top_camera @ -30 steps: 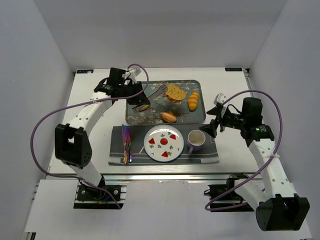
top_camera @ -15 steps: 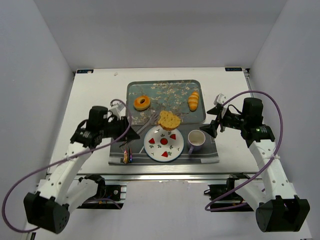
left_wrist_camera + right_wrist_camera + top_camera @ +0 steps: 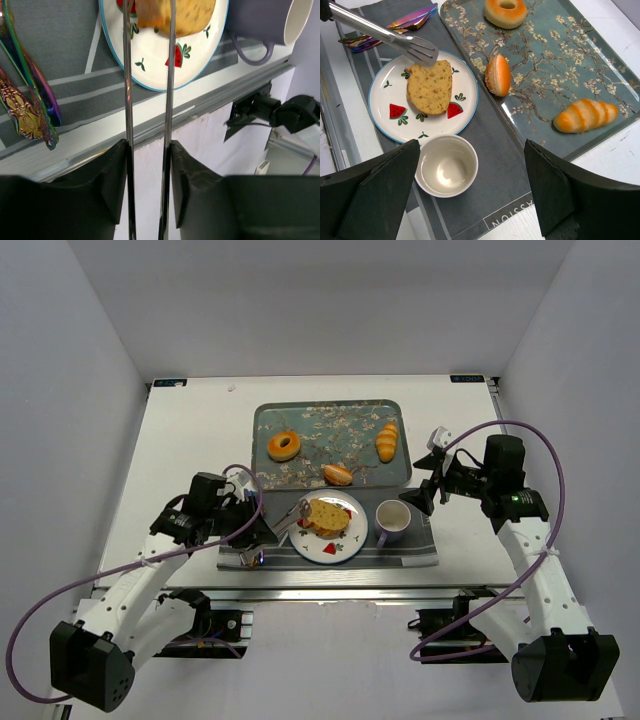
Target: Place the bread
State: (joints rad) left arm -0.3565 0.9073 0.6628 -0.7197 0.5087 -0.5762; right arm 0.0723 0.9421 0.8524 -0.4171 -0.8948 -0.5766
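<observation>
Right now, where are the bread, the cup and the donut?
bread [image 3: 430, 86]: right wrist view, slice's middle.
cup [image 3: 445, 167]: right wrist view, inside bottom.
donut [image 3: 506, 19]: right wrist view, ring's near side.

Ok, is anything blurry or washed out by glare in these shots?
Top external: even light, soft shadows, everything sharp. Left wrist: the tongs catch a bright streak along their arms, and the left end effector, close to the lens, shows as dark with little detail. Right wrist: the bread and plate are crisp, with no strong glare.
</observation>
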